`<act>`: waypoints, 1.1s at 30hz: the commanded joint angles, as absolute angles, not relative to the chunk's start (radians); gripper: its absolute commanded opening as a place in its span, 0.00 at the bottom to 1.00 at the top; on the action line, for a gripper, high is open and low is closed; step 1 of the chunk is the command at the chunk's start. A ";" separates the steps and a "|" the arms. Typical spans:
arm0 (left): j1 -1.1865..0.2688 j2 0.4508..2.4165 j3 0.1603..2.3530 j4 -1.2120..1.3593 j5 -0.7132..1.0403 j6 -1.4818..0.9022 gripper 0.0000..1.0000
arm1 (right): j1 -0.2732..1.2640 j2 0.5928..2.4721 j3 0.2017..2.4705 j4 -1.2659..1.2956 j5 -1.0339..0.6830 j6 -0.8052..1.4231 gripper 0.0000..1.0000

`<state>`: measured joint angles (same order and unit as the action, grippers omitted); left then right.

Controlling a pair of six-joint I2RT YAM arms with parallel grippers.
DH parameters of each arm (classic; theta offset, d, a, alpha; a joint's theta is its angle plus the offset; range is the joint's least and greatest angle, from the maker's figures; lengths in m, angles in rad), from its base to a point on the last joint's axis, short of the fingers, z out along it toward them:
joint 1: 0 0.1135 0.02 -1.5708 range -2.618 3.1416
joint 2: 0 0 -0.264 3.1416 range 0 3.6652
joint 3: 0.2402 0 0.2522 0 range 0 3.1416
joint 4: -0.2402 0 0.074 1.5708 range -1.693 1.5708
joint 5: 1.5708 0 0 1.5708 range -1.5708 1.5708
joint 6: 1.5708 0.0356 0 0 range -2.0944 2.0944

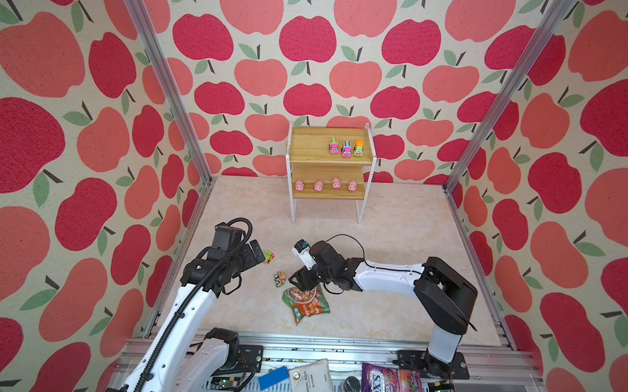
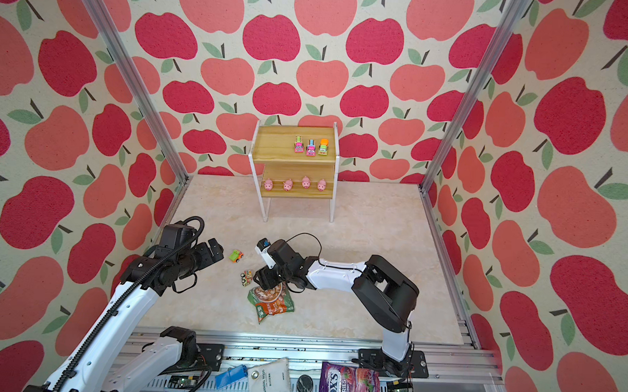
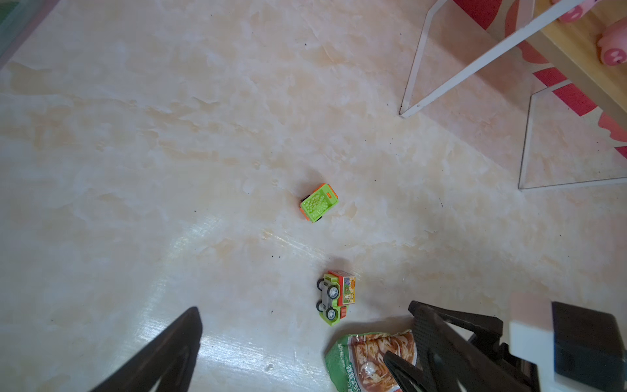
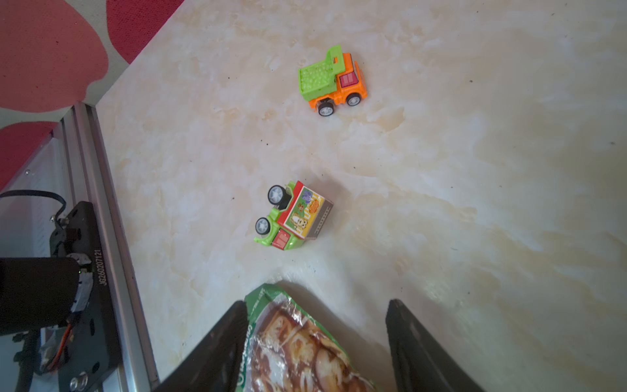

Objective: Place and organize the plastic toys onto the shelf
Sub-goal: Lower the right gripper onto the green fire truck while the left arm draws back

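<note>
The tipped-over truck (image 4: pixel 293 215) is lying just ahead of the right gripper (image 4: pixel 315 305), fingers parted; the dump truck (image 4: pixel 330 81) beyond, before the wide-open left gripper (image 1: pixel 258 254). Three trucks (image 1: pixel 346 148) and four pigs (image 1: pixel 318 186) are sitting on the shelf (image 1: pixel 307 142); two are remaining.

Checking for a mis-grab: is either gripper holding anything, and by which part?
Nothing is held. The left gripper is open and empty; the right gripper has its jaws apart over one end of the snack packet, not clamping it.
</note>
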<state>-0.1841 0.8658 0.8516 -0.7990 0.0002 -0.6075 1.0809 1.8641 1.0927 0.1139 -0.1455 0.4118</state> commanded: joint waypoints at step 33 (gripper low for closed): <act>-0.022 0.710 0.744 -0.720 0.226 -0.555 0.99 | 1.228 2.252 1.626 -0.389 0.181 0.547 0.50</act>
